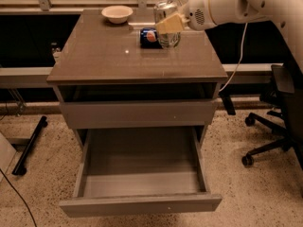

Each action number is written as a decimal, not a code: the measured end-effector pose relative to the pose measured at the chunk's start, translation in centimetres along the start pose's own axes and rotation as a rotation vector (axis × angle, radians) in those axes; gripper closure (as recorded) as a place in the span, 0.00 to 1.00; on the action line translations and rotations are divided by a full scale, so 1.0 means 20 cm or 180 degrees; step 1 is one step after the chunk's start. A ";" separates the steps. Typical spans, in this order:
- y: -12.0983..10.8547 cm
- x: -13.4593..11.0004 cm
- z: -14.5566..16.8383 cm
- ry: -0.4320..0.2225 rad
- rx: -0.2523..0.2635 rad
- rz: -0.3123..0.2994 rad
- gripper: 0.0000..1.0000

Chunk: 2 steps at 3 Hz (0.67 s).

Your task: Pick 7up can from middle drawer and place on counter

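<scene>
Okay, arm comes in from the right, stretched across the bench (118, 56); pincer (169, 25) clamped on the upright 7up can (164, 8) near the back, just beside Pepsi can (147, 36).

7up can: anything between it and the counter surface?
Nothing visible beneath it. The pincer holds the 7up can well above the back of the counter; a Pepsi can lies close beside it, partly hidden behind it.

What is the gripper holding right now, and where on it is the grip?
The gripper holds the 7up can by its side wall, around mid-height, below the silver top, over the rear of the counter.
</scene>
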<state>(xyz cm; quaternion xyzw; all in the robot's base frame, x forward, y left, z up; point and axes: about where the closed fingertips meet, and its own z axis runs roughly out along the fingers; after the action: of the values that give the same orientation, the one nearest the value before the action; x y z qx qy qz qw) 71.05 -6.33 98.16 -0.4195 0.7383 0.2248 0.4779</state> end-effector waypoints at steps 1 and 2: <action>-0.06 -0.04 0.15 -0.0174 -0.0029 -0.0004 0.82; -0.12 -0.04 0.28 -0.0398 0.0021 0.0023 0.57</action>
<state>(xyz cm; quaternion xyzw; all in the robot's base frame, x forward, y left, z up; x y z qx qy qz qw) 76.07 -3.24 96.57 -0.4004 0.7093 0.2497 0.5237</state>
